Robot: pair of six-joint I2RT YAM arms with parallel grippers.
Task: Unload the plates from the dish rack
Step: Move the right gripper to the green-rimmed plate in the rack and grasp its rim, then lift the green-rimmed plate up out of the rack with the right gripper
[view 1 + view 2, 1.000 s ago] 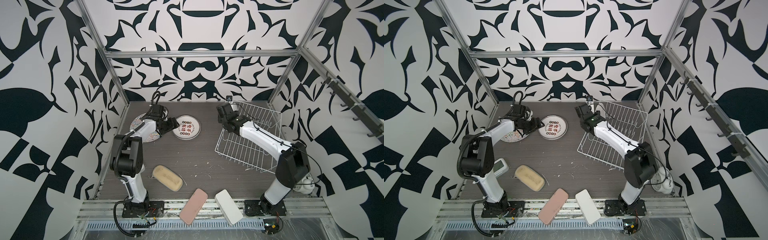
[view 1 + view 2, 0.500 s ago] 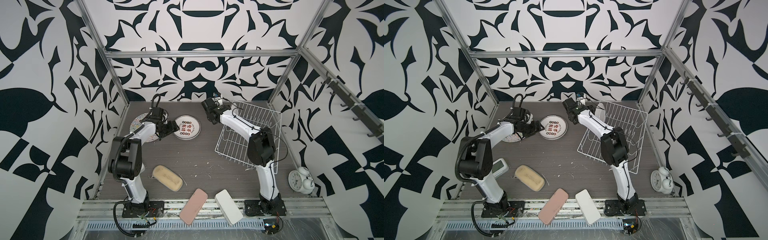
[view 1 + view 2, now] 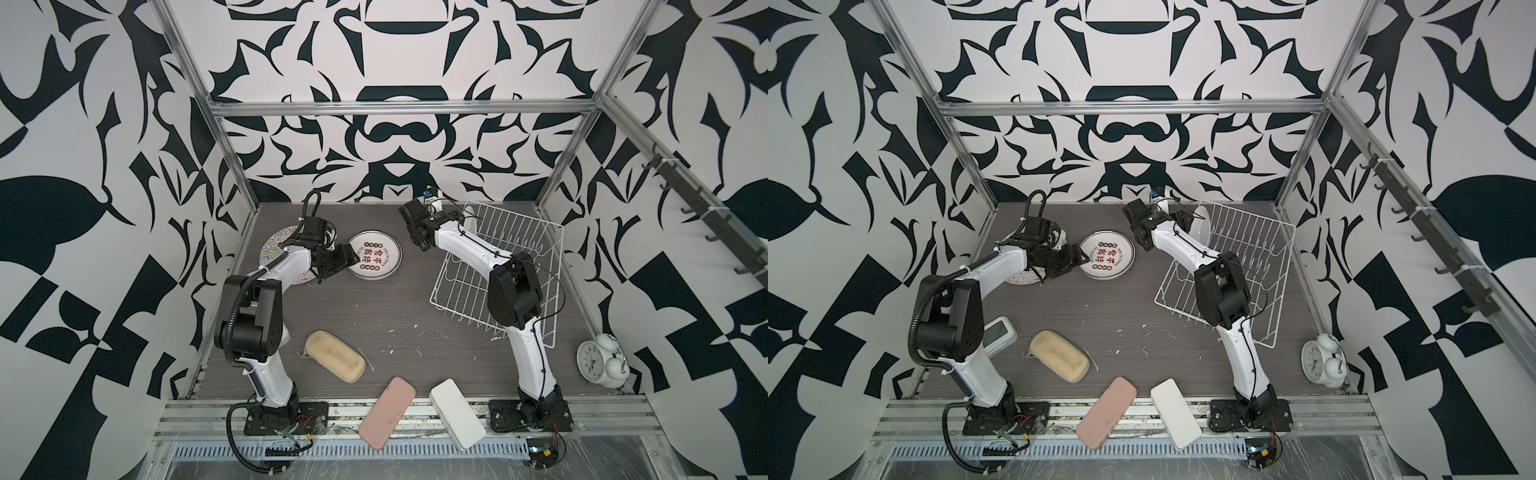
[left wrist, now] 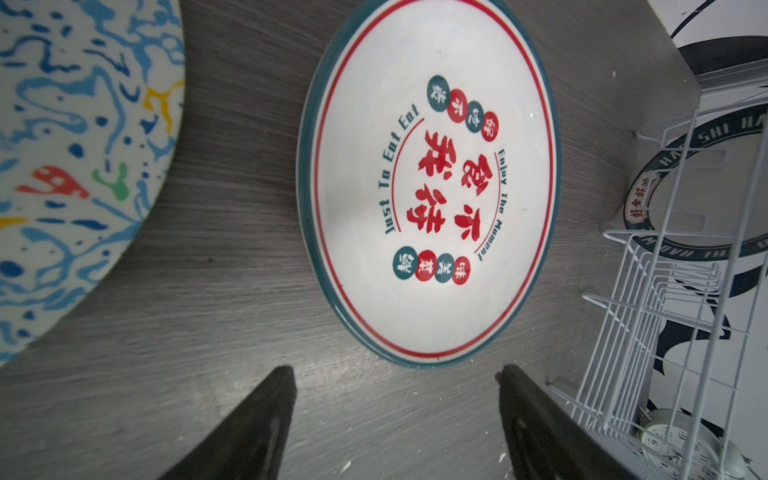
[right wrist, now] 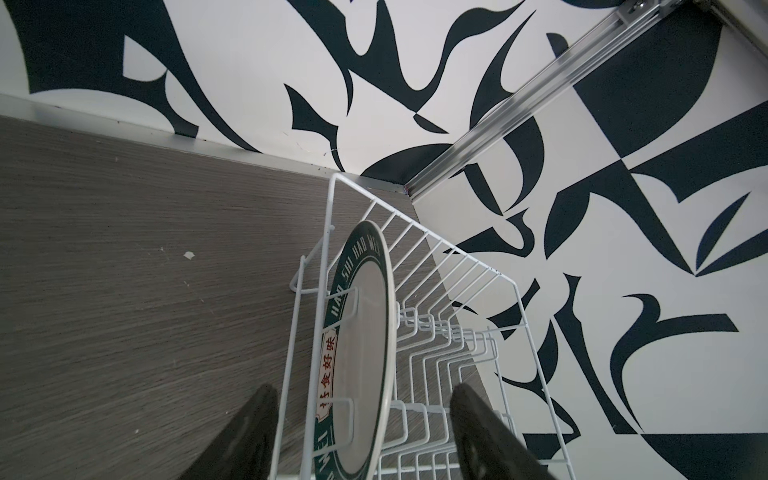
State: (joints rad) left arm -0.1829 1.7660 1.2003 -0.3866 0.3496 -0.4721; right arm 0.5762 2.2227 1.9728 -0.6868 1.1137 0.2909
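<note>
The white wire dish rack (image 3: 519, 257) (image 3: 1250, 249) sits at the back right. One plate with a dark lettered rim (image 5: 361, 332) (image 3: 469, 224) stands upright in its back-left end. My right gripper (image 5: 363, 390) (image 3: 451, 216) is open, just short of that plate's edge, lined up for one finger to go on each side. A plate with red characters (image 4: 428, 187) (image 3: 374, 255) lies face up on the table. Left of it lies a plate with multicolour squiggles (image 4: 62, 166) (image 3: 276, 249). My left gripper (image 4: 395, 374) (image 3: 351, 259) is open and empty, just short of the red-character plate's rim.
A beige pad (image 3: 334, 361), a pink pad (image 3: 386, 411) and a white pad (image 3: 457, 413) lie near the front edge. A white alarm clock (image 3: 600, 361) stands front right. A small white device (image 3: 996, 332) lies by the left arm's base.
My right arm has swung its elbow inward and carried the gripper back to the rack's back-left corner, just left of the standing plate. The left gripper has barely moved.
</note>
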